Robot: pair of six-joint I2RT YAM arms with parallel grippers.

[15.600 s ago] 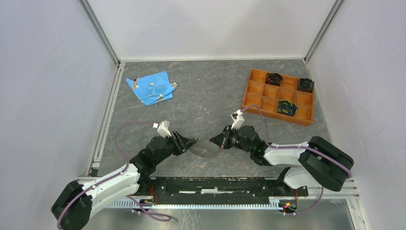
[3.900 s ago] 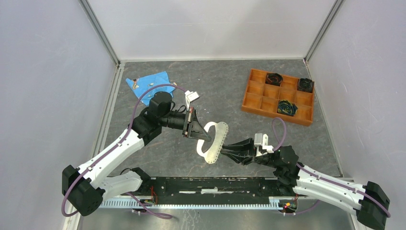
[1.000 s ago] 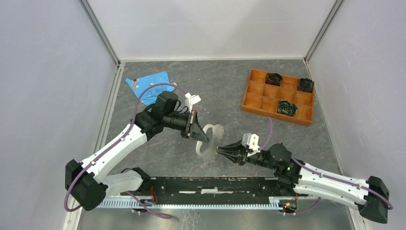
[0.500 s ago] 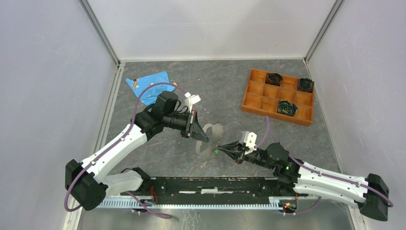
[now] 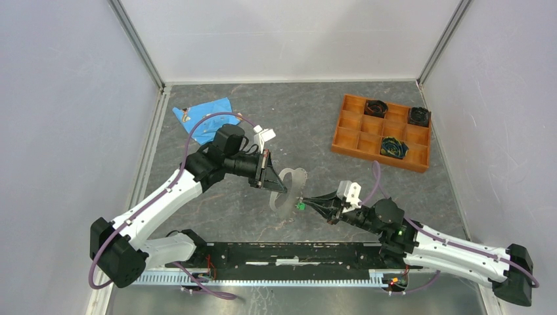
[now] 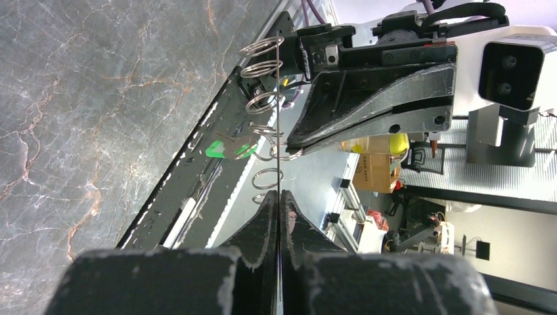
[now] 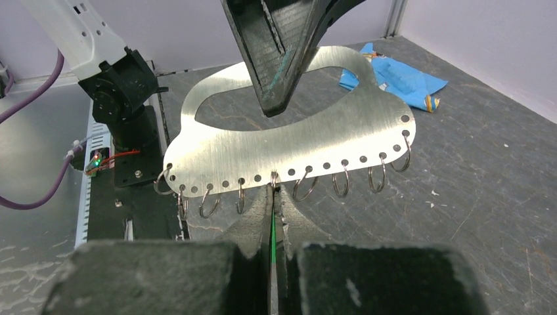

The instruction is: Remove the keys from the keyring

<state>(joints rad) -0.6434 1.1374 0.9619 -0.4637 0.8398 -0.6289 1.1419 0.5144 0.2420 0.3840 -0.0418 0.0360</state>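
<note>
The keyring [image 5: 293, 176], a flat grey metal oval plate with an open centre, hangs in the air over the table. My left gripper [image 5: 281, 187] is shut on its upper band. In the left wrist view the keyring [image 6: 278, 98] is edge-on, clamped at the left gripper [image 6: 278, 197]. Small wire rings [image 7: 341, 184] hang along the lower edge of the keyring [image 7: 295, 144]. My right gripper [image 7: 273, 190] is shut at the green-headed key's ring. That key [image 5: 299, 205] shows green at the right gripper [image 5: 309, 204]. I see no other keys.
An orange compartment tray [image 5: 358, 134] with dark objects in three cells sits at the back right. A blue cloth [image 5: 203, 115] with small metal pieces lies at the back left. The black base rail [image 5: 289, 252] runs along the near edge.
My right gripper has closed at the green-headed key's ring at the plate's lower edge. The left arm and the keyring have moved up and sideways.
</note>
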